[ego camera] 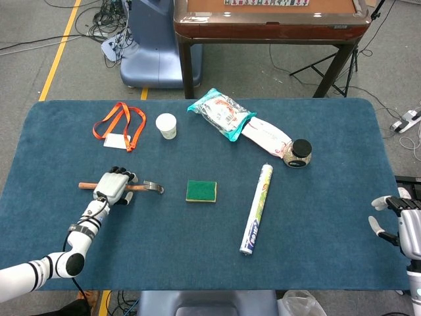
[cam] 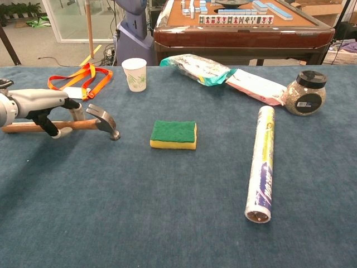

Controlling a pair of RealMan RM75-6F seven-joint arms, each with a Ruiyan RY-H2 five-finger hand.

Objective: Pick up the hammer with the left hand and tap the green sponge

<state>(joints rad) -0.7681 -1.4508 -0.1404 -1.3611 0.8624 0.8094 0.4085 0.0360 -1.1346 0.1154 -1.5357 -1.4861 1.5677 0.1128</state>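
The hammer point(ego camera: 152, 188) point(cam: 106, 120) lies flat on the blue table at the left, its wooden handle pointing left and its steel head toward the green sponge point(ego camera: 201, 191) point(cam: 174, 134). My left hand point(ego camera: 112, 187) point(cam: 39, 103) sits over the middle of the handle, thumb down in front of it and fingers behind it, not closed tight. The sponge, green on top and yellow beneath, rests a short way right of the hammer head. At the table's right edge my right hand point(ego camera: 398, 220) hangs with fingers apart and holds nothing; the chest view does not show it.
Behind the hammer lie an orange lanyard point(ego camera: 118, 125) and a paper cup point(ego camera: 166, 125). A foil roll point(ego camera: 256, 209) lies right of the sponge, with a jar point(ego camera: 299, 153) and two snack bags point(ego camera: 222, 113) further back.
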